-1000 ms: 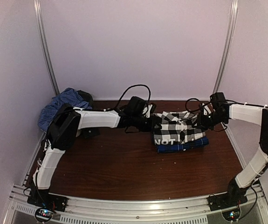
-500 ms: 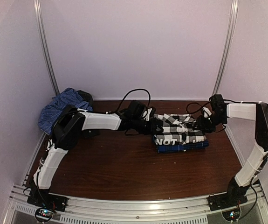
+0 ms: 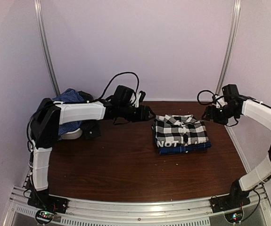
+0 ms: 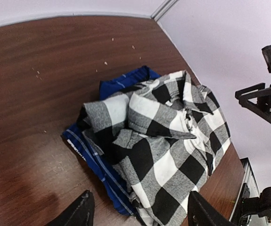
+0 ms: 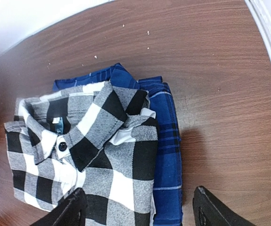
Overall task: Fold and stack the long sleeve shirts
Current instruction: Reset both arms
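Note:
A folded black-and-white check shirt (image 3: 180, 131) lies on top of a folded royal blue plaid shirt (image 3: 184, 149) right of the table's middle. My left gripper (image 3: 147, 113) hovers just left of the stack, open and holding nothing. My right gripper (image 3: 209, 114) hovers just right of it, also open and holding nothing. In the left wrist view the check shirt (image 4: 166, 141) covers most of the blue shirt (image 4: 92, 149), with my left gripper (image 4: 142, 216) above them. The right wrist view shows the check shirt (image 5: 93, 160), the blue shirt's edge (image 5: 167, 141) and my right gripper (image 5: 140, 212).
A crumpled blue patterned cloth (image 3: 68, 98) is piled at the back left corner. Below it are a white rounded object (image 3: 72, 135) and a small black piece (image 3: 92, 130). Walls and metal rails close in the back and sides.
Both grippers have opened and let go of the check shirt. The left has drawn back to the left and the right to the right, both rising. The shirt now lies flat on the stack.

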Motion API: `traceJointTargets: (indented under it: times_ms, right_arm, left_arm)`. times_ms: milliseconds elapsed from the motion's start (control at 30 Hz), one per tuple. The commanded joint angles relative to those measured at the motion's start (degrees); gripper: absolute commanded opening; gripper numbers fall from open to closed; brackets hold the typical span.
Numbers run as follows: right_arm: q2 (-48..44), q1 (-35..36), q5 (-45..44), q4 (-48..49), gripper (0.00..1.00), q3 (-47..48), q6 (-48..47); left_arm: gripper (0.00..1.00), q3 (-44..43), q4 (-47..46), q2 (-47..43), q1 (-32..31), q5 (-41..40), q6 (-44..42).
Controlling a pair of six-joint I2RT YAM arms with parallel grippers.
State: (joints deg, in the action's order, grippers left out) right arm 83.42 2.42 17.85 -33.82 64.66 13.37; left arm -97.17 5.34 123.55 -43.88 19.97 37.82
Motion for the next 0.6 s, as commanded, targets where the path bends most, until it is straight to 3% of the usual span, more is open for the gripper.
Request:
traceJointTargets:
  times_ms: [0, 333, 467, 567]
  right_arm:
    - [-5.3, -0.4, -1.9, -1.7, 0.82, 1.0, 0.1]
    - [-13.7, -0.3, -4.1, -0.1, 0.96, 2.2, -0.4]
    - [-16.4, -0.4, -6.0, 1.3, 1.0, 2.8, 0.0]
    - [-17.7, -0.4, -6.7, 2.8, 1.0, 3.0, 0.0]
  left_arm:
    - [0.7, 4.4, 1.9, -10.0, 0.3, -9.6, -6.2]
    - [0.87, 22.5, 7.1, -35.7, 2.5, -35.6, -14.6]
    - [0.96, 27.7, 10.2, -46.5, 7.1, -39.7, -15.4]
    - [0.98, 31.8, 10.8, -54.3, 9.9, -40.7, -16.6]
